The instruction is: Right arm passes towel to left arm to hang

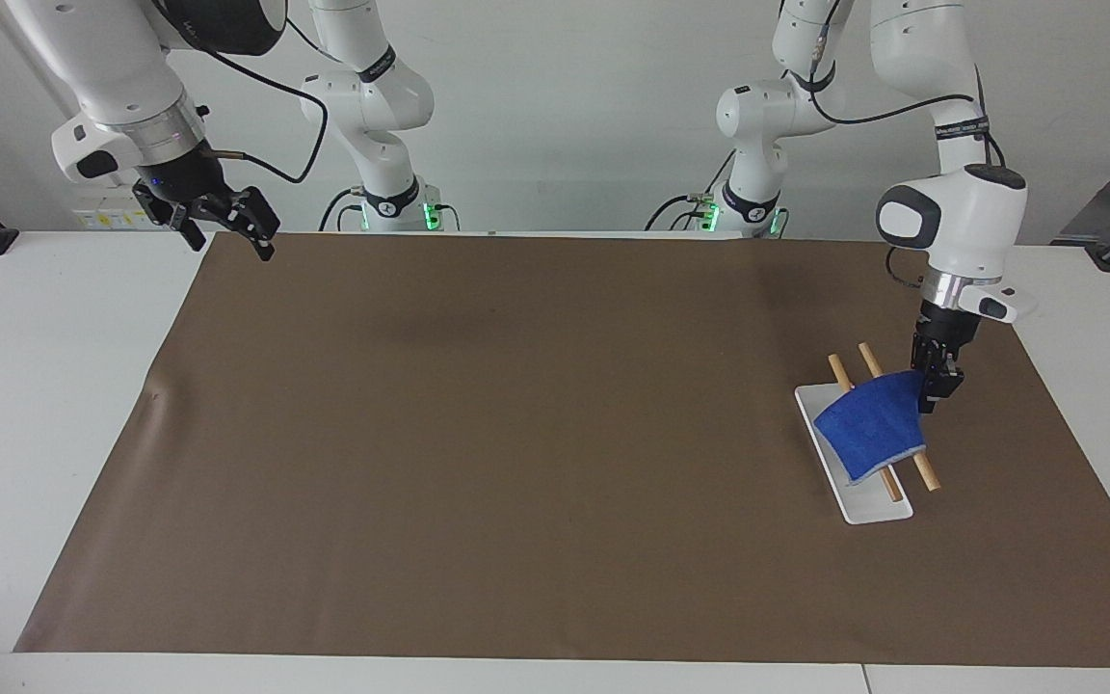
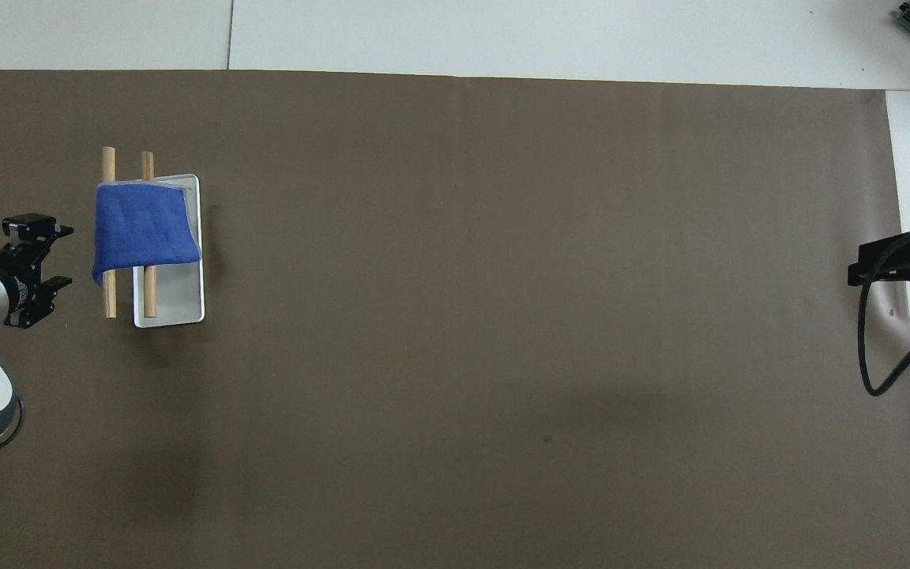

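Note:
The blue towel [image 1: 871, 426] hangs draped over two wooden rods [image 1: 838, 368] of a small rack with a white base [image 1: 878, 507], toward the left arm's end of the table. In the overhead view the towel [image 2: 143, 231] covers the middle of both rods [image 2: 109, 162]. My left gripper [image 2: 62, 255] is open and empty beside the rack, a small gap from the towel's edge; it also shows in the facing view [image 1: 935, 389]. My right gripper [image 1: 227, 229] is open and empty, held high over the brown mat's edge at its own end, where the arm waits; it also shows in the overhead view [image 2: 858, 265].
A brown mat [image 1: 516, 434] covers most of the white table [image 1: 44, 405]. The two arm bases [image 1: 391, 207] stand at the table edge nearest the robots. A black cable [image 2: 874, 348] hangs from the right wrist.

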